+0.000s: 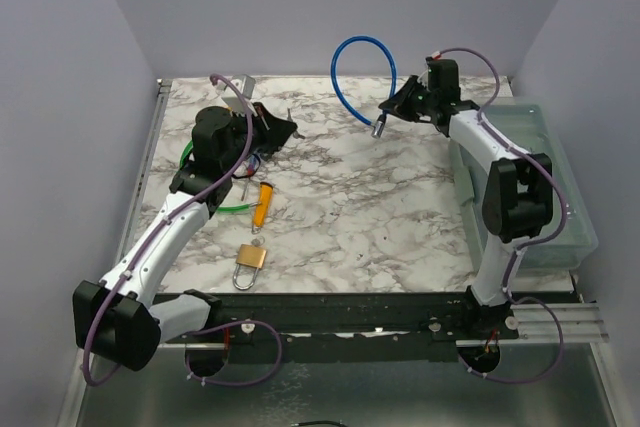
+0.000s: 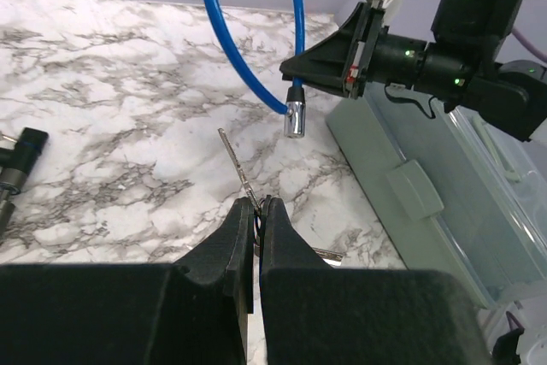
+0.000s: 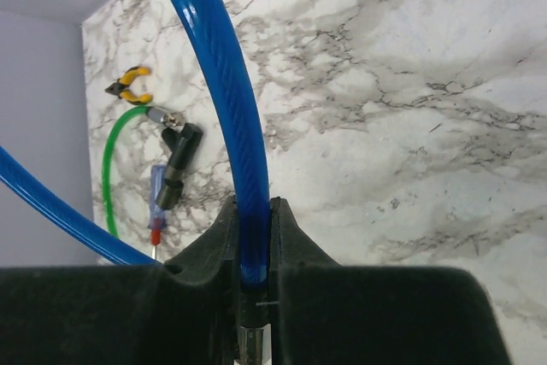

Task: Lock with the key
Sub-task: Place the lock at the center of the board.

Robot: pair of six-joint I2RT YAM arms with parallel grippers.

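My left gripper [image 2: 258, 203] is shut on a thin silver key [image 2: 232, 158], whose blade sticks out forward above the marble table; in the top view it [image 1: 290, 129] is at the back left. My right gripper [image 3: 254, 204] is shut on a blue cable lock [image 3: 224, 83] just above its metal end. In the top view the blue cable [image 1: 352, 75] loops up behind my right gripper [image 1: 388, 109] and its silver tip [image 1: 378, 129] hangs down. In the left wrist view the tip [image 2: 295, 117] hangs a little beyond and right of the key.
A green cable lock [image 1: 203, 205] with a black body lies under the left arm. An orange-handled tool [image 1: 263, 203] and a brass padlock [image 1: 250, 261] lie near the front. A clear bin [image 1: 545, 172] stands along the right edge. Yellow pliers [image 3: 128, 83] lie at the far left.
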